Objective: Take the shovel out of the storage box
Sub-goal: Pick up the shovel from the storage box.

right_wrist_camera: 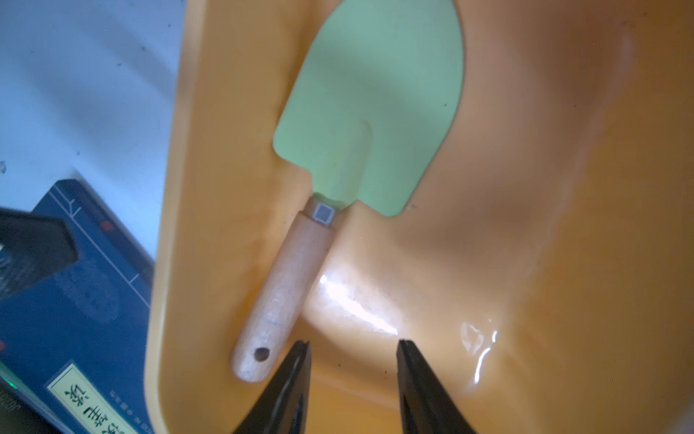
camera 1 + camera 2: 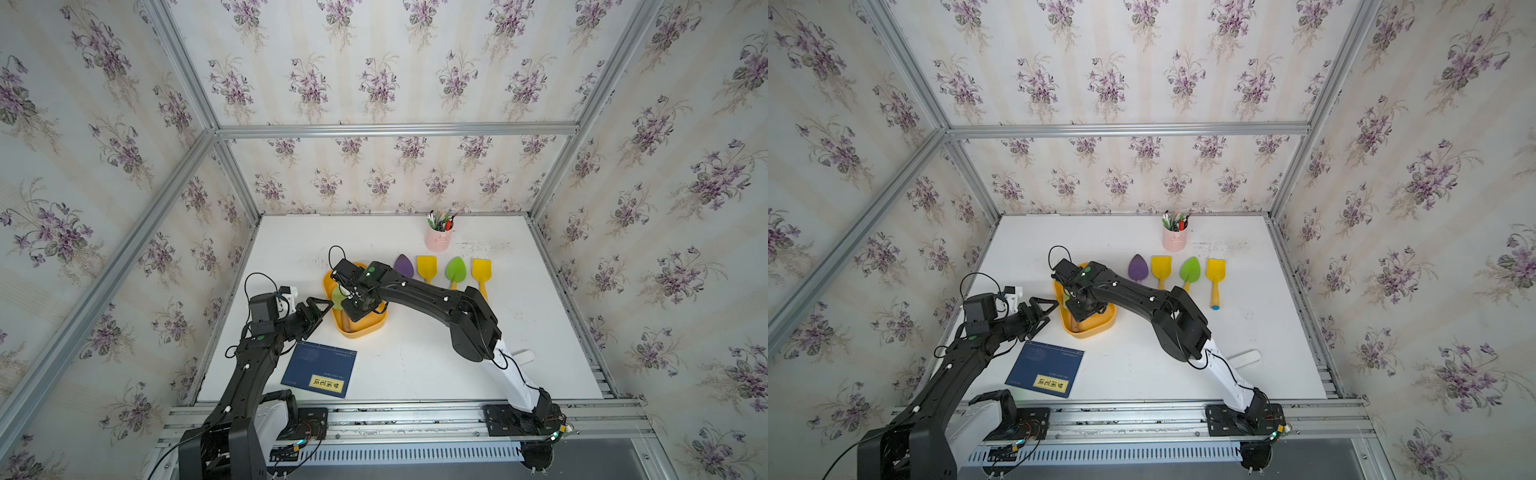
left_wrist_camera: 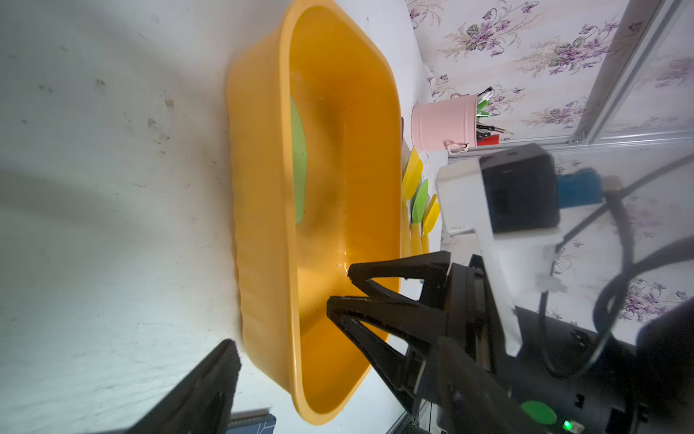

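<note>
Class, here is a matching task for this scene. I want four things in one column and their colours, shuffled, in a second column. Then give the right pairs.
Things:
1. tub
2. pen cup
3. book
4. shovel in the tub

Colours:
a. pink
b. pale green blade, wooden handle
c. yellow-orange
d. dark blue

Pairs: 1-c, 2-a, 3-d, 4-b

I see floral wallpaper (image 2: 374, 79), purple violets on pale stripes, covering back and side walls. Aluminium frame bars (image 2: 395, 129) edge enclosure. White tabletop (image 2: 415, 365) scuffed, faint marks near back. Aluminium rails (image 2: 415, 415) run along near edge on my feed. Light soft, even.
</note>
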